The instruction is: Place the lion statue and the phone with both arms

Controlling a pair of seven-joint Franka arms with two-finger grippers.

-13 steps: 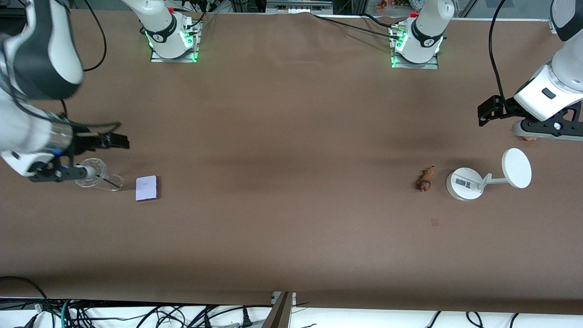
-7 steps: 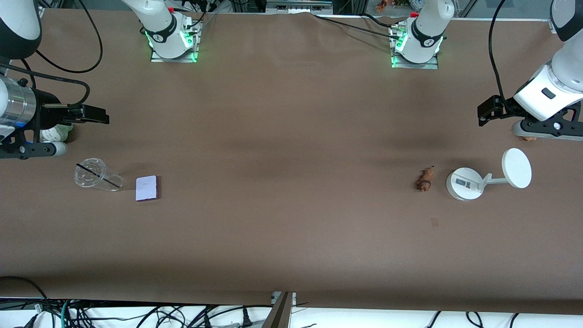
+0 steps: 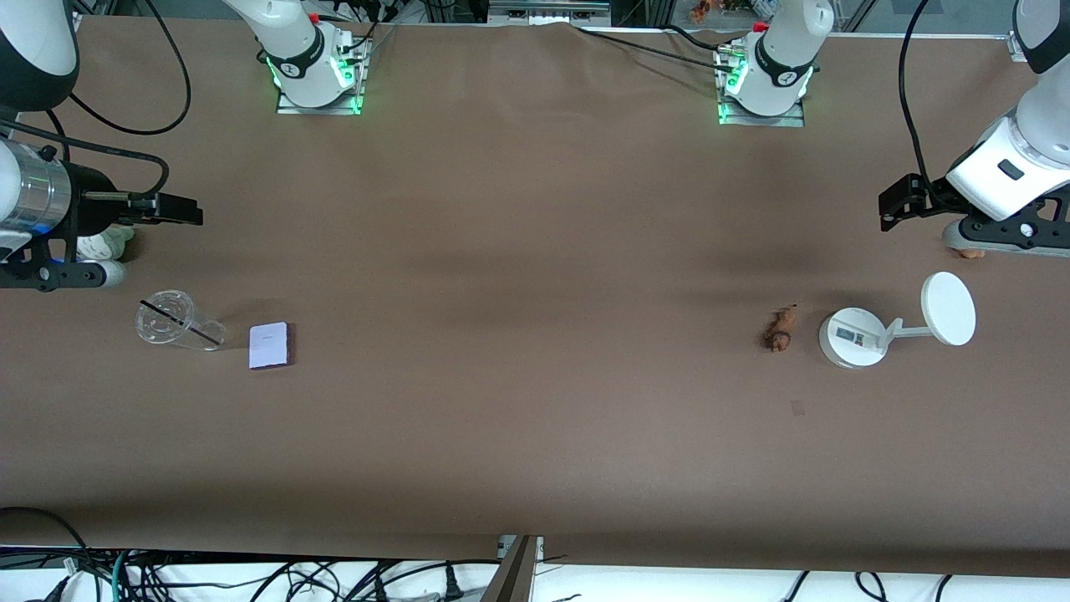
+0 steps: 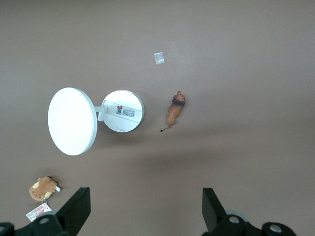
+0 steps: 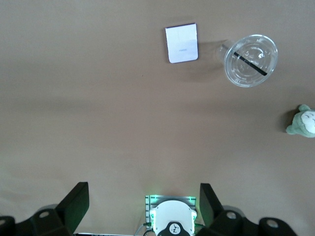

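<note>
Clearly both arms wait high with fingers spread and empty. Below and inward of the left gripper (image 4: pixel 142 216), the lion statue (image 4: pixel 173 109) lies on the surface (image 3: pixel 535 334) beside a white stand (image 4: pixel 118 112); probably light, rigid and slim, best pinched across its body. The phone (image 5: pixel 181 43), well out from the right gripper (image 5: pixel 143 206), looks thin and slick; grip its side edges.

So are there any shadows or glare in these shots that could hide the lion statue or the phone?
Front view: soft dark shadow bands cross the table, but the lion statue and the phone stay plainly visible. Left wrist view: a faint shadow beside the statue. Right wrist view: even light, the phone reads clean, no glare.
</note>
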